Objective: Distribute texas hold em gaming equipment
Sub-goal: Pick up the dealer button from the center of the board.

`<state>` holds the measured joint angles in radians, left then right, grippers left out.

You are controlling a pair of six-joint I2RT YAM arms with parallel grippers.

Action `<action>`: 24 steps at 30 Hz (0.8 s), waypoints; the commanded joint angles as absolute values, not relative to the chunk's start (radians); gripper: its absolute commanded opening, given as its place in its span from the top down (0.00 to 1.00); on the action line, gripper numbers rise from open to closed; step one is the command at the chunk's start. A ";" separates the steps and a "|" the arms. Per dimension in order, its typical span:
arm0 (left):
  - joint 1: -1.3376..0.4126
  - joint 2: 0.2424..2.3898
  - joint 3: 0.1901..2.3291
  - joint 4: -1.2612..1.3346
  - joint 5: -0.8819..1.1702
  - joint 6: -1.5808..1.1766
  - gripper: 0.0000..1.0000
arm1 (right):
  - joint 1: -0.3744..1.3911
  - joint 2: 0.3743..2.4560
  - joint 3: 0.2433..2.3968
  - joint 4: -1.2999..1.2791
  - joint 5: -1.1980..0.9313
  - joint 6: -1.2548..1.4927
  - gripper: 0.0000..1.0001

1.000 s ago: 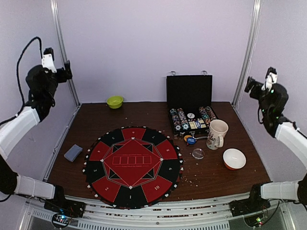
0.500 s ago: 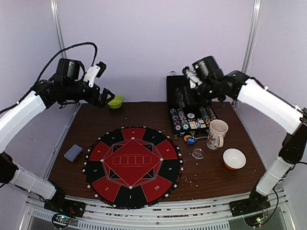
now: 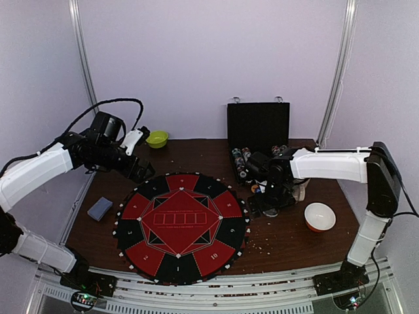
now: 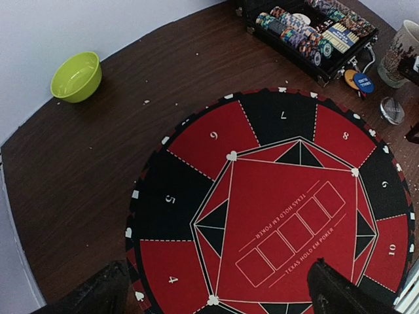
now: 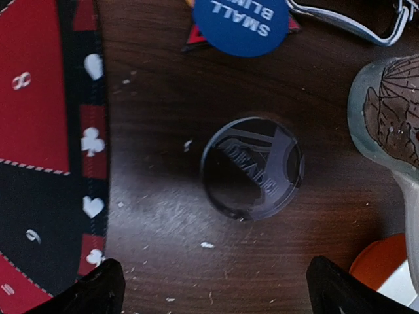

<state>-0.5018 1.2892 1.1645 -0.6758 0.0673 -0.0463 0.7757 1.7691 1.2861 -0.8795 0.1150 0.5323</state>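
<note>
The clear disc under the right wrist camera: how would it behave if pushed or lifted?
The clear disc lies flat and looks thin, so a push would probably slide it across the wooden table; its edge seems hard to catch. Its glossy surface may be slippery.

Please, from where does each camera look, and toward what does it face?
Top external: above and behind, facing down on the table; both arms show.
Left wrist: over the round mat, facing down; left gripper fingertips at bottom.
Right wrist: close above the clear disc; right gripper fingertips at bottom.
Shared: both wrist views show the clear disc and the mat's edge.
</note>
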 commanded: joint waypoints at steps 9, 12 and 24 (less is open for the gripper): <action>-0.498 1.286 1.124 -0.553 0.093 -0.023 0.02 | 0.636 1.835 1.147 -0.631 0.050 0.556 0.08; -0.498 1.286 1.130 -0.552 0.091 -0.021 0.02 | 0.631 1.863 1.148 -0.628 0.050 0.552 0.18; -0.498 1.266 1.124 -0.547 0.081 -0.025 0.02 | 0.631 1.870 1.187 -0.667 0.110 0.529 0.61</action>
<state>-0.5018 1.2869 1.1324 -0.5983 0.0826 -0.0292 0.6327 1.8404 1.1618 -0.6144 0.0521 0.5449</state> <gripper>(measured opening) 0.983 0.493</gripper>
